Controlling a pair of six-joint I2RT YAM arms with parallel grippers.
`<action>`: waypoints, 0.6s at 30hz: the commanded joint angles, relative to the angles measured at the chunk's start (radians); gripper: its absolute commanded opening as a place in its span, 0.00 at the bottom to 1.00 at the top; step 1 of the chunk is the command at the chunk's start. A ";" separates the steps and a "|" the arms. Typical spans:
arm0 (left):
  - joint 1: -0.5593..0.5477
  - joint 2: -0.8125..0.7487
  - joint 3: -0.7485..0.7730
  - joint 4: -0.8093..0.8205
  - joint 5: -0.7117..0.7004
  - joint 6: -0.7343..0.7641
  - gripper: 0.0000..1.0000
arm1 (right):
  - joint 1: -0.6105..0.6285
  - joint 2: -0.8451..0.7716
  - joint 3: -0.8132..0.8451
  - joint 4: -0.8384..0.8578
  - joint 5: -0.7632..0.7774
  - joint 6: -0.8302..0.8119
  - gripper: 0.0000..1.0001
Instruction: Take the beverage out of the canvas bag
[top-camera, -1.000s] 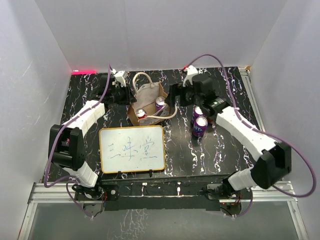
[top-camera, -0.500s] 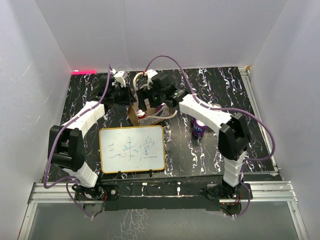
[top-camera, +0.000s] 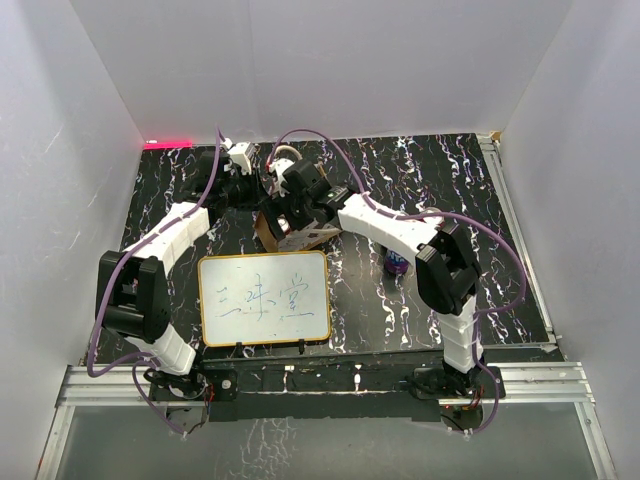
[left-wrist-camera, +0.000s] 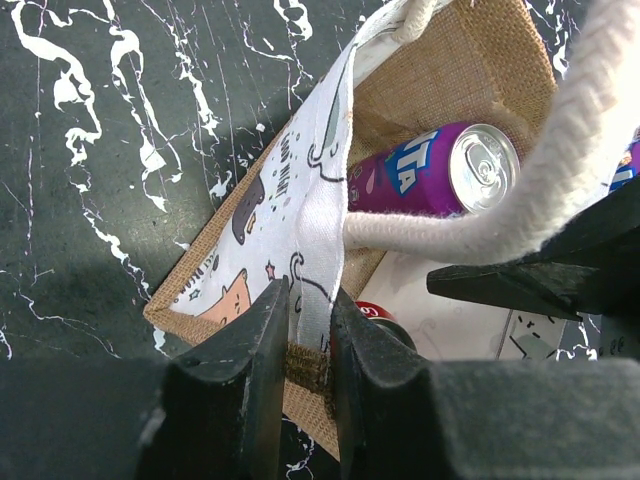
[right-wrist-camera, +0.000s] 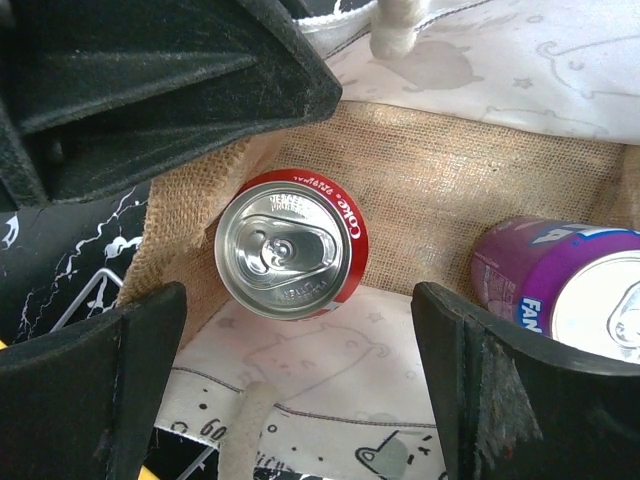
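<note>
At the bottom edge, the right gripper (right-wrist-camera: 300, 390) gaped wide over the canvas bag (right-wrist-camera: 450, 180). Inside, the red cola can (right-wrist-camera: 290, 245) stood centre-left and the purple can (right-wrist-camera: 570, 300) at right. Both looked rigid, slick and probably heavy, best gripped by the round sides. The left gripper (left-wrist-camera: 308, 300) pinched the soft rim.

The canvas bag (right-wrist-camera: 450, 190) is coarse, open-weave tan cloth inside, rough like burlap, while its panels are smooth white printed fabric (small cat drawings on it). Its handle (left-wrist-camera: 500, 215) is thick twisted cream cord, matt and fibrous. The red can (right-wrist-camera: 290, 245) and the purple can (right-wrist-camera: 570, 290) have bright bare-metal tops and glossy printed sides. On the left gripper (left-wrist-camera: 308, 300) and the right gripper (right-wrist-camera: 298, 305) the fingers are matt black plastic, faintly grainy. The table (left-wrist-camera: 120, 120) is black with white marble veining — smooth, with a dull sheen. The whiteboard (top-camera: 264, 298) is smooth, glossy white.
</note>
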 joint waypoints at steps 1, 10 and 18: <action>-0.007 -0.062 0.009 0.022 0.041 -0.004 0.00 | 0.008 0.028 0.049 -0.005 -0.017 -0.025 0.99; -0.007 -0.054 0.012 0.016 0.036 -0.004 0.00 | 0.009 0.116 0.112 -0.119 0.049 -0.019 0.99; -0.007 -0.051 0.015 0.010 0.029 -0.003 0.00 | 0.013 0.224 0.203 -0.227 0.107 0.008 0.99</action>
